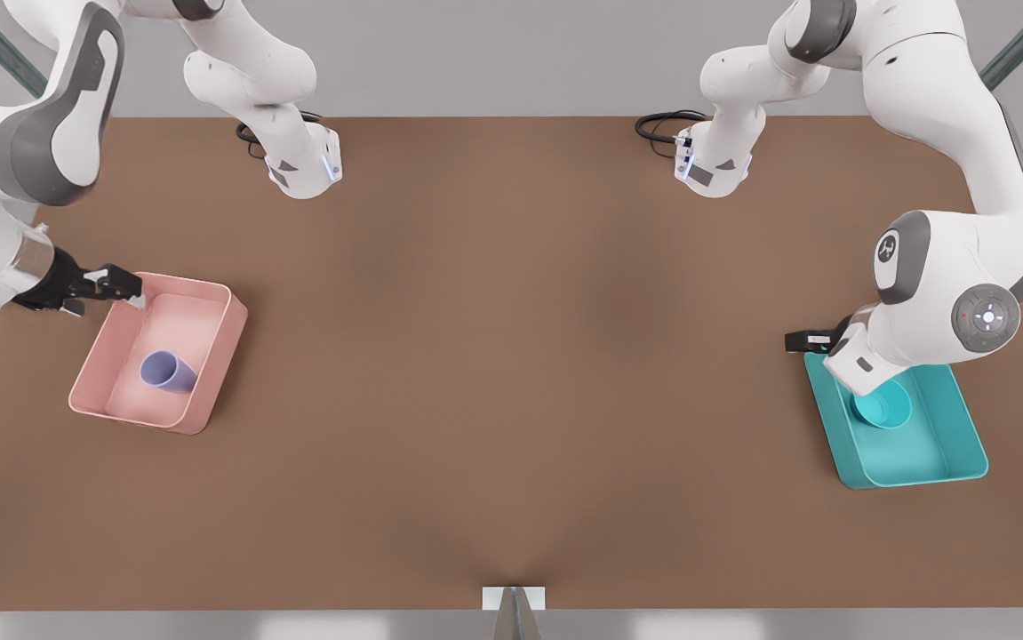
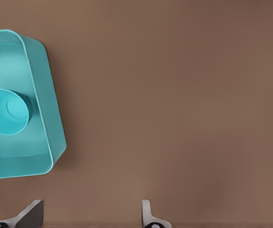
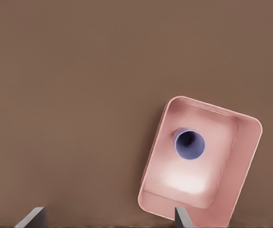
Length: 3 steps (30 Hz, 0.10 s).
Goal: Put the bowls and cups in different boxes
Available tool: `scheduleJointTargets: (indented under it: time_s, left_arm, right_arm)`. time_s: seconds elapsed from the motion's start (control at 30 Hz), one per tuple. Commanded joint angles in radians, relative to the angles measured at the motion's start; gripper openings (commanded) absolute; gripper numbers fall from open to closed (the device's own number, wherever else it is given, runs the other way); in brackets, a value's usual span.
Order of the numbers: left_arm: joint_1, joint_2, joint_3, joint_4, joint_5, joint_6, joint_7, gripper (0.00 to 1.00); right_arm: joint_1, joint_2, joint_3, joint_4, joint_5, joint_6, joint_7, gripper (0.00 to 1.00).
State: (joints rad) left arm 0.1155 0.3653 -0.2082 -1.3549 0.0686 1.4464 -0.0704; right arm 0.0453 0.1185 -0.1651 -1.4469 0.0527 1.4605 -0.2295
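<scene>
A lavender cup [image 1: 169, 372] stands mouth up inside the pale pink box [image 1: 235, 311] at the front view's left. My right gripper [image 1: 124, 289] hovers at that box's far left corner, open and holding nothing. From the right wrist view, the cup [image 3: 190, 144] sits in the pink box [image 3: 244, 156], off to one side of the open gripper [image 3: 108, 216]. The teal bowl [image 1: 886, 411] lies in the teal box [image 1: 920, 469] at the front view's right, partly hidden by the arm. My left gripper [image 1: 803, 340] is beside that box's far corner. It shows open [image 2: 89, 210] over bare table, apart from the bowl [image 2: 5, 111] and box [image 2: 43, 95].
Both arm bases [image 1: 302, 169] [image 1: 714, 169] stand at the table's far edge with black cables. The brown table [image 1: 511, 356] stretches wide between the two boxes. A small grey mount [image 1: 513, 600] sits at the near edge.
</scene>
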Motion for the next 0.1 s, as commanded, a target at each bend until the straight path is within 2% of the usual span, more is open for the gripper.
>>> scheduleJointTargets:
  time_s: [0.0, 0.07]
  left_arm:
    - [-0.002, 0.001, 0.0, 0.0, -0.003, -0.063, -0.025, 1.0]
    - [-0.002, 0.001, 0.0, 0.0, -0.001, -0.063, -0.025, 1.0]
  right_arm:
    - [0.005, -0.01, 0.001, -0.004, -0.002, -0.151, 0.228, 1.0]
    - [0.004, -0.013, 0.001, -0.01, -0.001, -0.147, 0.229, 1.0]
